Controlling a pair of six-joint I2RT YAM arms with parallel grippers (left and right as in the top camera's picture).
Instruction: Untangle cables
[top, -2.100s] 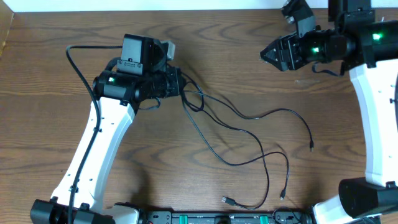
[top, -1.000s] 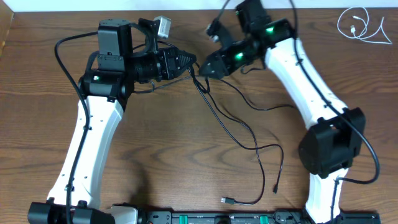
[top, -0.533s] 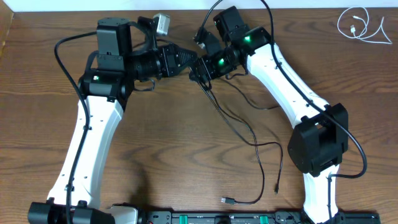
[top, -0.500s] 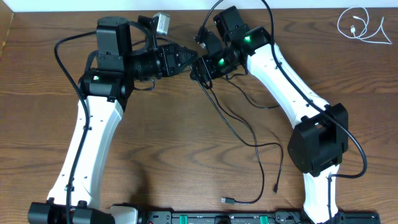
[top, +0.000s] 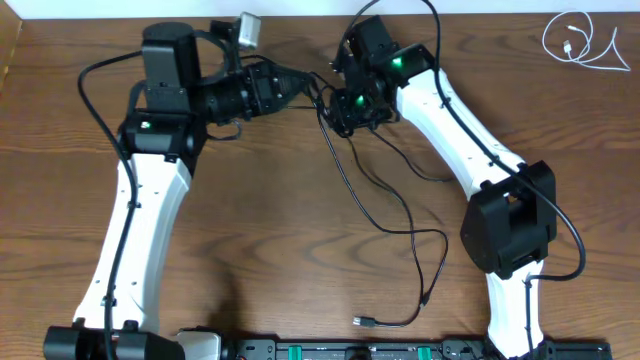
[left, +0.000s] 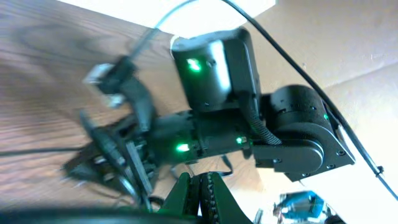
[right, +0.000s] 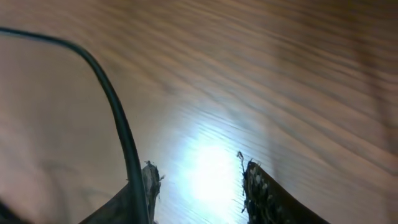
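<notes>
The left hand (left: 200, 194) pinches the top of the thin black cords (top: 413, 232), which trail in loose, crossing loops down the table (top: 250, 240). The right hand (right: 198, 186) beside it has its fingers apart, and a coiled white cord (top: 577, 40) lies far right.

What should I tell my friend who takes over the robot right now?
Left hand: shut, at the top of the black cords; whether it pinches one is hidden.
Right hand: open, a black cord beside one finger, not clamped.
Black cords: crossed over each other, trailing from the hands down the table.
White cord: lying alone in the far right corner, done.
Left to do: separate the black cords.
</notes>
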